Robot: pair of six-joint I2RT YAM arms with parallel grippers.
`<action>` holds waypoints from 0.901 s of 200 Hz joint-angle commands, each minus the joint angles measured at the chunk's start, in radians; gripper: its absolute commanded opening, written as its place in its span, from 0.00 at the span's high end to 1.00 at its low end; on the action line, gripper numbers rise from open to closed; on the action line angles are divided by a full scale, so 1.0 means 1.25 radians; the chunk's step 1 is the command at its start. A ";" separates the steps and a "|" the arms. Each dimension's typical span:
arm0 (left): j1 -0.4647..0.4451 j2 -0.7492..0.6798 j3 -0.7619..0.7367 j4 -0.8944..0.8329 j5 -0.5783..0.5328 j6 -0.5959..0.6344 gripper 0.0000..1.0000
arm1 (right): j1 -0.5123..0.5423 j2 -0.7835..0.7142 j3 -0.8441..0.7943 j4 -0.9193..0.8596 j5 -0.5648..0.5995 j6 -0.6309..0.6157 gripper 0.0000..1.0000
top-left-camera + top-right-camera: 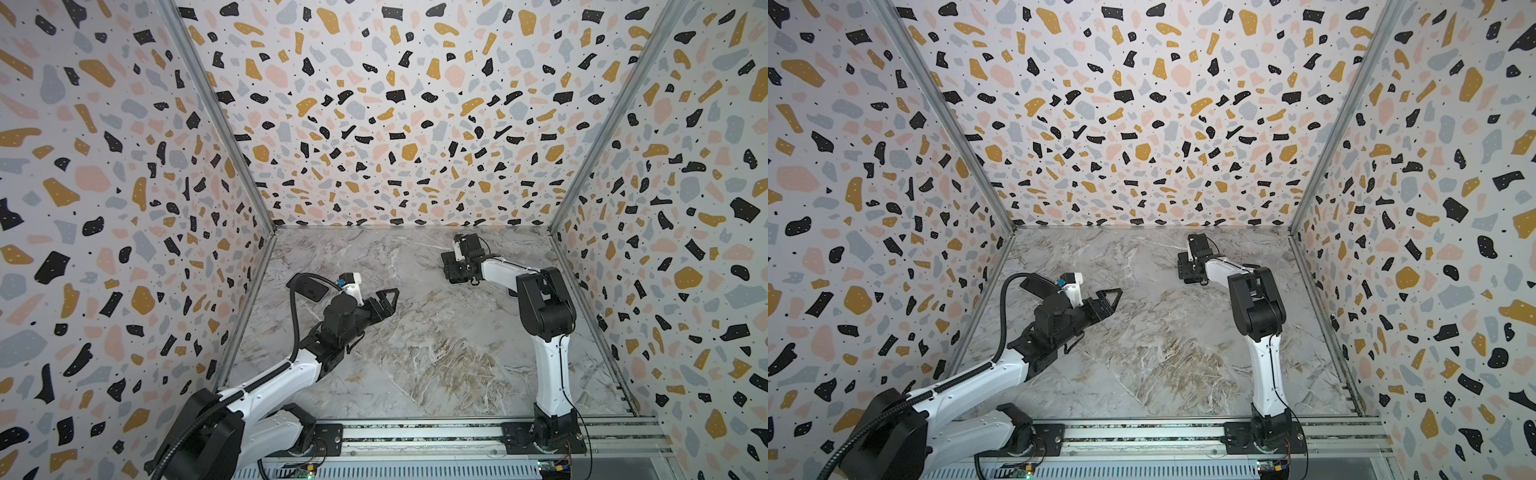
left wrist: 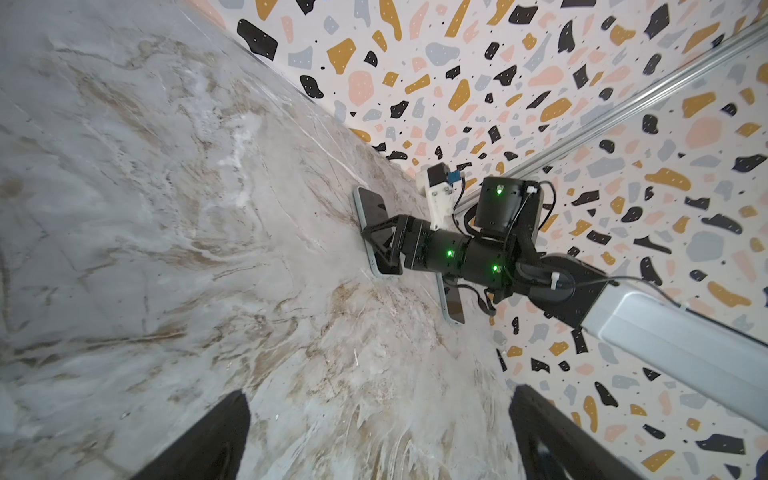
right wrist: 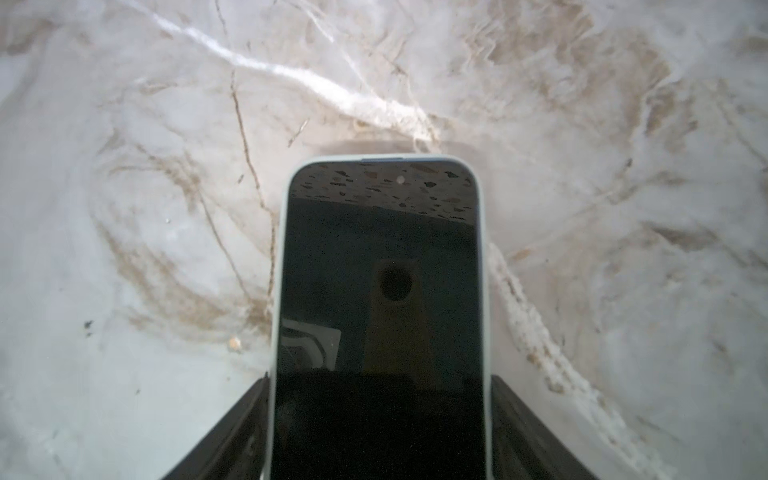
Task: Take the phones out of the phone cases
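R hand (image 3: 379,376) is closed on the phone case (image 3: 277,291): one finger flat vs each long side, phone (image 3: 380,291) lengthwise btw them, screen up. Phone's still in the case; the pale rim wraps all of its visible edge, incl. the rounded far end. The dark screen mirrors the speckled wall (image 1: 374,124) and the wrist cam. Can't tell whether it rests on the desk (image 3: 124,208) or is raised a bit. A soft shadow sits on the marble just past the far end.

In the L wrist view the R hand (image 2: 376,251) comes in from the right-wall side, w/ the phone (image 2: 371,216) poking out past its fingertips, low by the desk. In both top views the R hand (image 1: 451,268) (image 1: 1187,268) sits toward the back edge, right of centre, its body hiding most of the phone.

L hand (image 1: 392,299) (image 1: 1117,297) is wide open, fingers (image 2: 216,436) far apart w/ only bare marble btw them. It hangs above the desk approx midway front to back, a bit left of centre, well apart from the R hand & phone, pointing their way.

Both arms mount on a rail (image 1: 415,436) along the front edge.
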 commanded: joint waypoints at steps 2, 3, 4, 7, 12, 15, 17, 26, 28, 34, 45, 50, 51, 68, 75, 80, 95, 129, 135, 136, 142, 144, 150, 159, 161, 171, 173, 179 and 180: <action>-0.003 0.051 -0.015 0.158 0.006 -0.063 0.00 | 0.024 -0.066 -0.028 0.023 -0.024 0.008 0.48; -0.003 0.053 -0.015 0.160 0.008 -0.064 0.00 | 0.024 -0.068 -0.029 0.023 -0.024 0.007 0.48; -0.003 0.057 -0.014 0.163 0.010 -0.065 0.00 | 0.025 -0.069 -0.031 0.023 -0.025 0.007 0.48; -0.003 0.065 -0.012 0.174 0.016 -0.068 0.00 | 0.027 -0.074 -0.035 0.024 -0.026 0.006 0.48; -0.003 0.082 -0.008 0.188 0.024 -0.075 0.00 | 0.032 -0.082 -0.044 0.026 -0.027 0.003 0.48; -0.003 0.092 -0.007 0.198 0.029 -0.080 0.00 | 0.034 -0.087 -0.049 0.028 -0.027 0.002 0.48; -0.003 0.097 -0.006 0.204 0.032 -0.082 0.00 | 0.036 -0.091 -0.053 0.029 -0.028 0.003 0.48; -0.003 0.120 -0.004 0.232 0.038 -0.093 0.00 | 0.043 -0.108 -0.072 0.037 -0.035 0.000 0.48; -0.003 0.126 -0.003 0.236 0.038 -0.094 0.00 | 0.045 -0.112 -0.076 0.039 -0.036 0.000 0.48; -0.003 0.138 0.000 0.242 0.036 -0.097 0.00 | 0.049 -0.124 -0.090 0.042 -0.043 -0.001 0.48; -0.003 0.161 0.010 0.242 0.038 -0.104 0.00 | 0.054 -0.145 -0.114 0.053 -0.064 0.000 0.48; -0.003 0.173 0.015 0.246 0.043 -0.107 0.00 | 0.057 -0.155 -0.126 0.060 -0.077 -0.001 0.48; -0.003 0.175 0.016 0.247 0.044 -0.107 0.00 | 0.058 -0.157 -0.128 0.060 -0.080 -0.002 0.48; -0.003 0.214 0.029 0.268 0.067 -0.125 0.00 | 0.071 -0.191 -0.167 0.078 -0.106 -0.012 0.48; -0.003 0.228 0.031 0.281 0.078 -0.136 0.00 | 0.080 -0.205 -0.178 0.080 -0.111 -0.021 0.48; -0.003 0.239 0.034 0.289 0.083 -0.140 0.00 | 0.088 -0.213 -0.184 0.079 -0.112 -0.028 0.48; -0.003 0.264 0.043 0.292 0.088 -0.148 0.00 | 0.110 -0.235 -0.198 0.072 -0.114 -0.047 0.49; -0.003 0.323 0.052 0.347 0.114 -0.188 0.01 | 0.145 -0.283 -0.231 0.069 -0.162 -0.069 0.49; -0.003 0.335 0.054 0.363 0.122 -0.195 0.03 | 0.147 -0.291 -0.239 0.076 -0.182 -0.068 0.49; -0.003 0.337 0.054 0.366 0.123 -0.197 0.03 | 0.148 -0.293 -0.240 0.078 -0.186 -0.067 0.49; -0.003 0.350 0.054 0.387 0.130 -0.211 0.04 | 0.151 -0.301 -0.249 0.085 -0.204 -0.065 0.49; -0.003 0.355 0.054 0.393 0.133 -0.215 0.04 | 0.153 -0.305 -0.252 0.088 -0.209 -0.065 0.49; -0.002 0.368 0.053 0.408 0.137 -0.228 0.04 | 0.156 -0.314 -0.261 0.095 -0.223 -0.066 0.49; -0.002 0.388 0.057 0.423 0.144 -0.240 0.04 | 0.163 -0.325 -0.268 0.101 -0.236 -0.067 0.49; -0.002 0.391 0.058 0.424 0.145 -0.244 0.04 | 0.164 -0.328 -0.270 0.101 -0.238 -0.067 0.49; -0.001 0.409 0.056 0.434 0.143 -0.262 0.04 | 0.169 -0.339 -0.278 0.106 -0.251 -0.068 0.49; -0.001 0.412 0.056 0.438 0.142 -0.266 0.04 | 0.169 -0.342 -0.279 0.107 -0.256 -0.067 0.49; 0.001 0.421 0.051 0.453 0.140 -0.275 0.05 | 0.171 -0.347 -0.283 0.110 -0.274 -0.067 0.49; 0.001 0.423 0.051 0.457 0.140 -0.277 0.05 | 0.171 -0.347 -0.284 0.111 -0.278 -0.067 0.49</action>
